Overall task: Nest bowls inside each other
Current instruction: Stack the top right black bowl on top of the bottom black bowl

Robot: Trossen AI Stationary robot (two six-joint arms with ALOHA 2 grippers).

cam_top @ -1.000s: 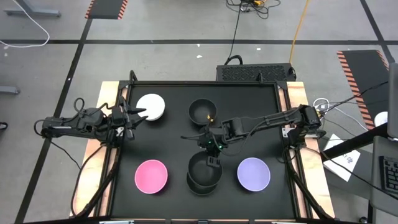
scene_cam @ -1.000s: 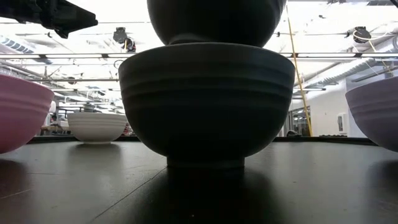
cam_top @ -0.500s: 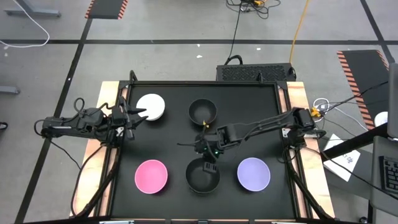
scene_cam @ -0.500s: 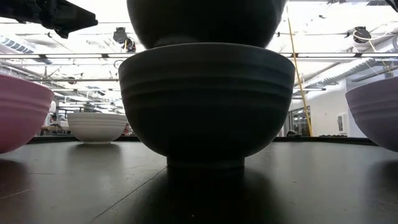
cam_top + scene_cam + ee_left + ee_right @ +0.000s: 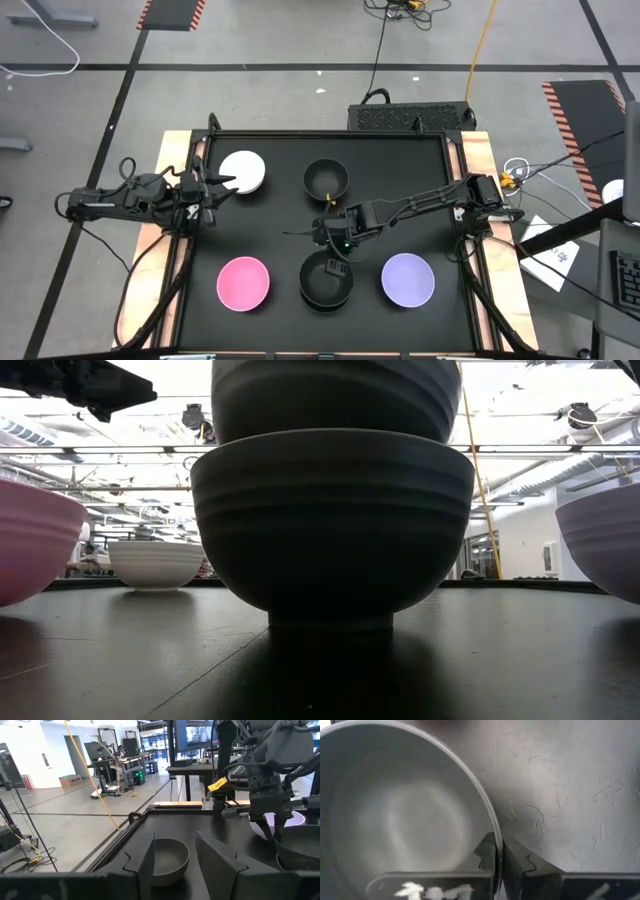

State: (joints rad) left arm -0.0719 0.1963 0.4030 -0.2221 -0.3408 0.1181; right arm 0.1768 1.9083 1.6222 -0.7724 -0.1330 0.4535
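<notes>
My right gripper [image 5: 338,264] is shut on a black bowl [image 5: 335,398] and holds it down inside a second black bowl [image 5: 332,520] that stands on its foot at the table's near middle. The held bowl's bottom is hidden behind the lower bowl's rim. A third black bowl [image 5: 325,178] stands at the far middle, a white bowl [image 5: 243,171] at the far left, a pink bowl [image 5: 244,283] at the near left and a lavender bowl [image 5: 408,279] at the near right. My left gripper [image 5: 215,185] waits open beside the white bowl, touching nothing. My right gripper pinches the black bowl's rim [image 5: 494,836] on its far side, one finger [image 5: 485,851] inside the bowl and one finger [image 5: 517,859] outside. The fingers slant down from the far right. The bowl stands mouth up, slightly tilted, sunk into the lower bowl; whether it rests there I cannot tell.
The black table top [image 5: 280,230] has a raised frame [image 5: 460,200] around it, with wooden strips at its left and right sides. Bare table lies between the bowls in the middle. Cables and a black box [image 5: 410,115] lie beyond the far edge.
My right gripper has gone down with the black bowl. The bowl, which hung just above the lower black bowl's rim, has sunk into that bowl and sits more nearly centred over it. The lower bowl has stayed where it was.
</notes>
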